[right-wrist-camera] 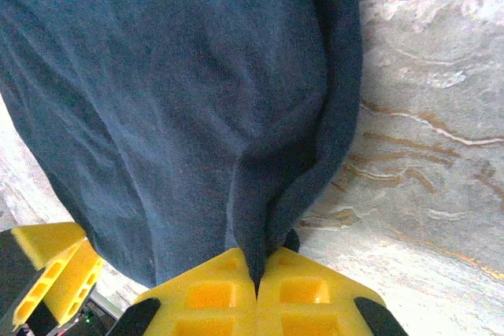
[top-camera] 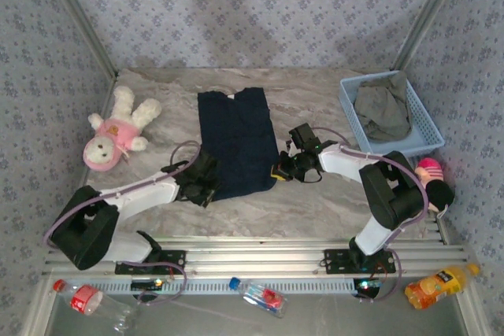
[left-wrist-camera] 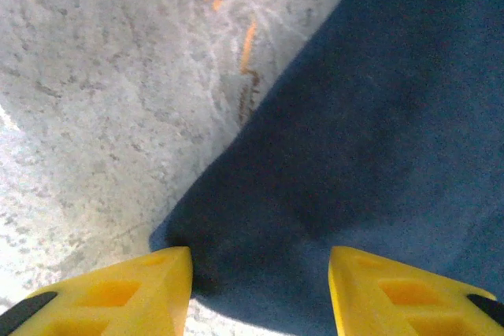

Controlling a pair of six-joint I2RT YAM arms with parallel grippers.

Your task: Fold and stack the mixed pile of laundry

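navy garment [top-camera: 236, 143]: flat in the middle of the top view, one short edge toward the top of frame, the other toward the bottom, where both arms are.
olive-grey garment [top-camera: 383, 108]: bunched in the basket [top-camera: 431, 120], upper right of frame, nothing on it yet.
right gripper [right-wrist-camera: 256, 273]: clenched on the navy's lower-right corner, with a ridge of cloth pinched between the tips.
left gripper [left-wrist-camera: 260, 261]: jaws apart, straddling the lower-left corner. Cloth sits between the fingers, but I see no pinch.
step in hand: my guess is grab both bottom corners, then fold that edge up to the top one.
doing it well: get the left tips low on the table [top-camera: 315, 202] so they catch the actual corner, not just the top layer. Then lift both sides evenly so the edge stays straight.
risk: the left corner looks thin, so it could slip out and skew the fold.
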